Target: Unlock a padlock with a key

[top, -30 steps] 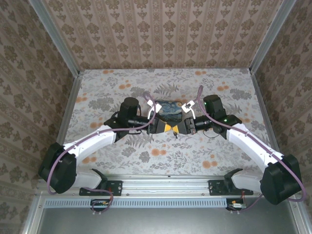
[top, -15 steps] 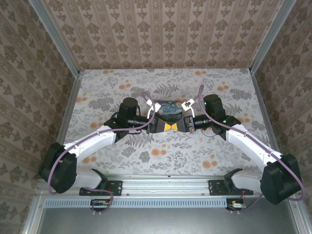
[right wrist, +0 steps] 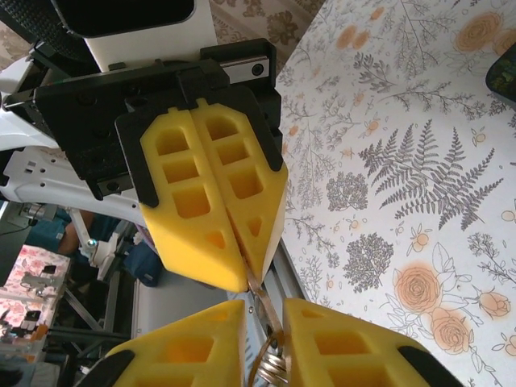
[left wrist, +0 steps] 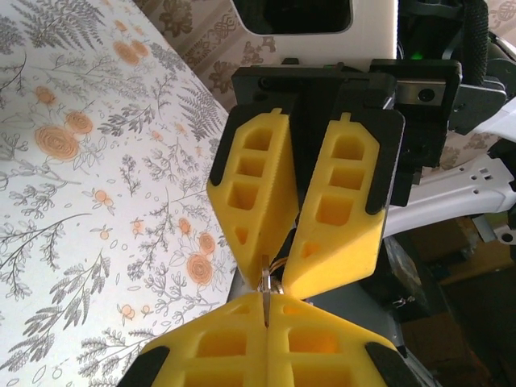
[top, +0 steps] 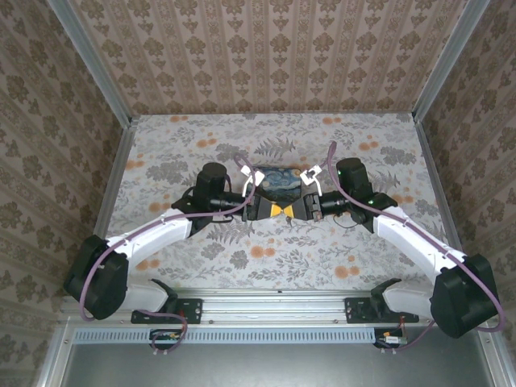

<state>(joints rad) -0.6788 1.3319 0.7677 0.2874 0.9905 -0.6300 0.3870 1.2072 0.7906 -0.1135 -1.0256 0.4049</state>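
- Left arm (top: 153, 234): comes in from 8 o'clock in the top view, its wrist over the middle of the floral worktop (top: 185, 145).
- Left gripper (top: 276, 210): yellow jaws pressed together. In the left wrist view a thin metal blade, the key (left wrist: 265, 292), sits edge-on in the seam between the fingertips, pinched there.
- Key, right wrist view: the blade leaves the left jaws' tips at 11 o'clock and slants toward 5 o'clock. It ends in a wire ring (right wrist: 272, 367) lying in the gap between the right fingers. The key is held above the worktop, at the spot where the two grippers meet tip to tip.
- Padlock: cannot tell it apart from the yellow fingertips in the top view. The wrist views do not settle where it is.
- Blue box (top: 280, 181): swirly print, on the worktop at 12 o'clock of the meeting point, just beyond the fingertips.
- Right gripper (top: 288, 210): jaws drawn in to a narrow gap, their tips still open around the ring end of the key, as the left wrist view shows.
- Right arm (top: 411, 238): comes in from 4 o'clock, mirroring the left arm.
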